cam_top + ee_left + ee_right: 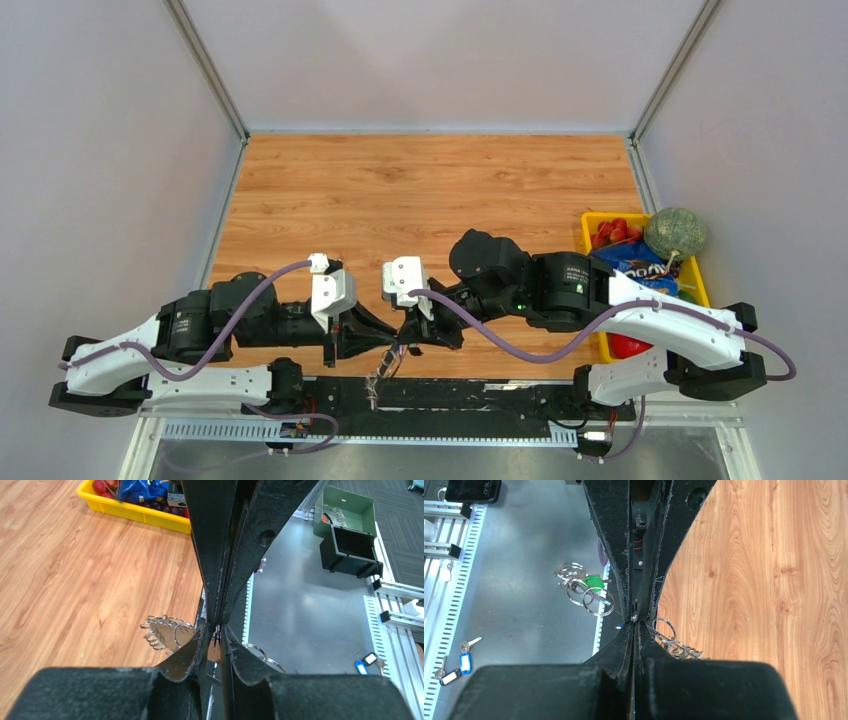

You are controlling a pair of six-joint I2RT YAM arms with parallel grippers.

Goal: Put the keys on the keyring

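Note:
My left gripper (383, 342) and right gripper (407, 336) meet tip to tip at the table's front edge. Both are shut on a thin silvery wire seen edge-on, which looks like the keyring (635, 611). In the left wrist view my left gripper (217, 632) pinches it, with the other gripper's fingers (220, 555) coming from above. In the right wrist view my right gripper (635, 622) pinches it too. Small silvery rings (162, 629) hang on both sides (668, 632). A green-tagged key (594, 582) hangs among rings. A blue-tagged key (465, 662) and a dark-tagged key (448, 676) lie on the metal shelf below.
A yellow bin (590, 225) with a melon (674, 232), red fruit and a blue packet stands at the table's right edge. A green box (350, 510) and a black box (350, 550) sit on the metal shelf. Slotted rails (454, 595) run along the shelf.

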